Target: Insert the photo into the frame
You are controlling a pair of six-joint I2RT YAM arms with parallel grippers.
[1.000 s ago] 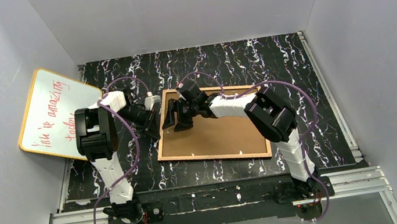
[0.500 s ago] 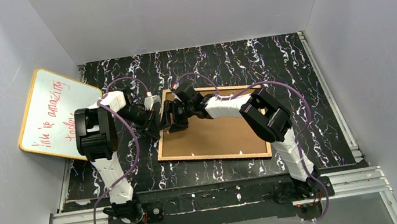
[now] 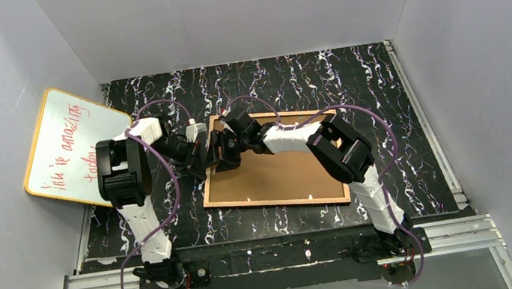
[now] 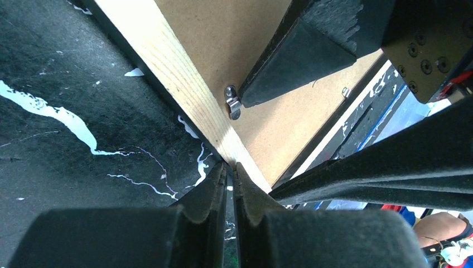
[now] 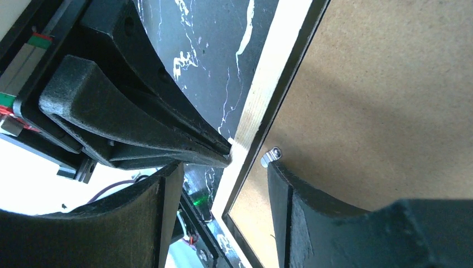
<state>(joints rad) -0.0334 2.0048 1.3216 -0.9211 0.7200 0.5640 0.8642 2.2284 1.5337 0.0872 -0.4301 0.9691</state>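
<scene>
The frame (image 3: 276, 200) lies face down on the mat, its tan wood back up, with a brown backing board (image 3: 279, 171) inside it. The photo is hidden. My left gripper (image 3: 203, 154) is shut, its tips touching the outer side of the frame's left rail (image 4: 178, 72). My right gripper (image 3: 222, 151) is open over the same rail (image 5: 273, 72). One of its fingers (image 5: 312, 223) rests on the board next to a small metal clip (image 5: 271, 156), and the other hangs outside the rail. The clip also shows in the left wrist view (image 4: 232, 103).
A yellow-edged whiteboard (image 3: 72, 148) with red writing leans against the left wall. The two grippers are close together at the frame's left edge. The black marbled mat (image 3: 349, 78) lies around the frame, and grey walls stand on three sides.
My right gripper has moved slightly left at the frame's left rail, close to the left gripper. The left arm and the frame have not moved.
</scene>
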